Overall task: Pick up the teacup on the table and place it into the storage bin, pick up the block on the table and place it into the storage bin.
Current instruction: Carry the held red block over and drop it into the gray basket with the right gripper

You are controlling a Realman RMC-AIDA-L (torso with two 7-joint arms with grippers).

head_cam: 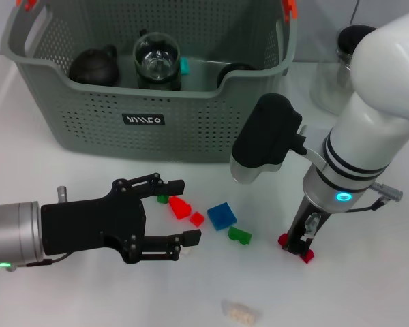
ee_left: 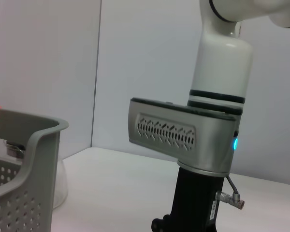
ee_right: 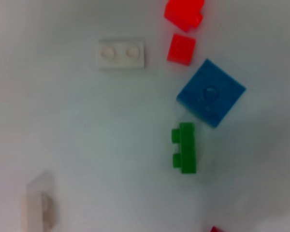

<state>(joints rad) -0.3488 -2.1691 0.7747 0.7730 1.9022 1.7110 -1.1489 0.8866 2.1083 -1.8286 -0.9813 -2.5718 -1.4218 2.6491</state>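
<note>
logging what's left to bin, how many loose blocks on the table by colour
red blocks: 3, one of them at the right tool
green blocks: 2
blue block: 1
white block: 1
cream block: 1
total: 8

Bright toy blocks showing against a pale white tabletop (head_cam: 368, 293)

The large grey perforated plastic storage bin (head_cam: 150, 119) is bearing orange rim clips and a black label; red, blue and green plastic blocks (head_cam: 221, 215) are lying before it, one small block (ee_right: 121, 53) showing white.
</note>
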